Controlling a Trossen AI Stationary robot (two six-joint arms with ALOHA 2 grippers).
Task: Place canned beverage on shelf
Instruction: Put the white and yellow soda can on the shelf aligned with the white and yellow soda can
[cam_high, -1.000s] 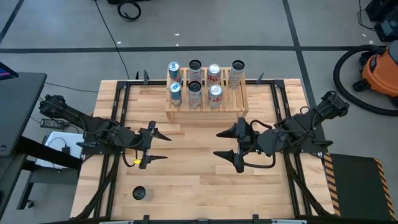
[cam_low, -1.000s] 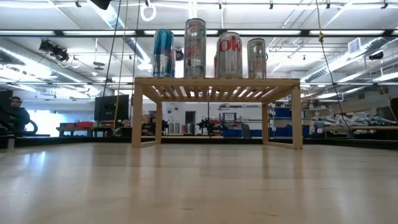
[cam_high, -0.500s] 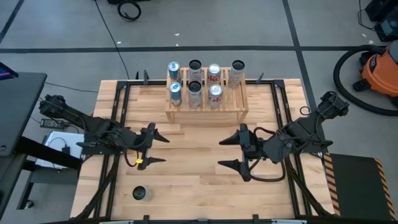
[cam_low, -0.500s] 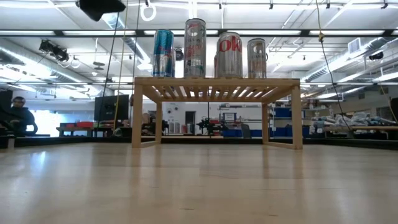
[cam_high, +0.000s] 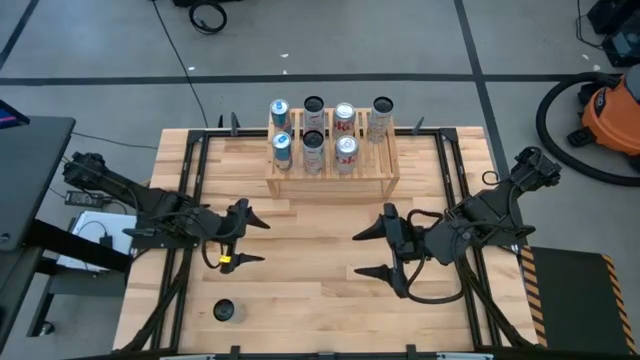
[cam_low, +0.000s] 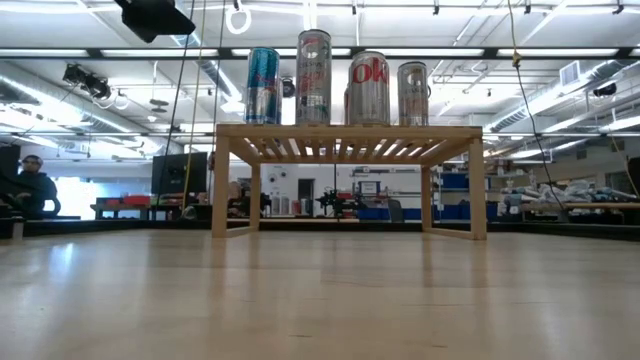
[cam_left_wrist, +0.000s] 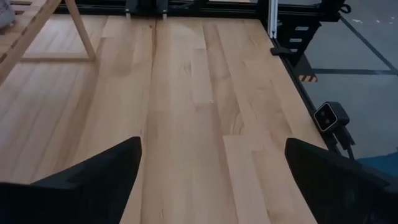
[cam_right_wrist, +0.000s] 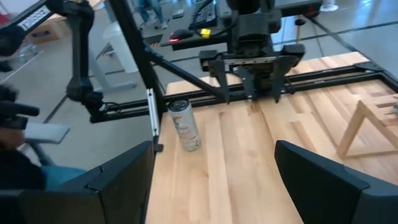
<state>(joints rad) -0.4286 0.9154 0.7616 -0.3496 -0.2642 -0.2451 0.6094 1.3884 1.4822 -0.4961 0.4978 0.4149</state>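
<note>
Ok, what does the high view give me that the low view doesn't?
Only high: the whole left gripper and right gripper, both open over the plank tabletop, plus a lone can standing on the left arm's side. Only low: the open space under the light-wood slatted shelf and a person in the room behind. Both: that shelf with tall drink cans on top.

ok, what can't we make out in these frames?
- Loose can: high view shows only its dark top; right wrist view blurs its label.
- Back-row cans on the shelf: low view, mostly hidden behind the front row.
- Right gripper: outside the low view.
- Person: low view, small, partly cut by the picture's left edge.
</note>
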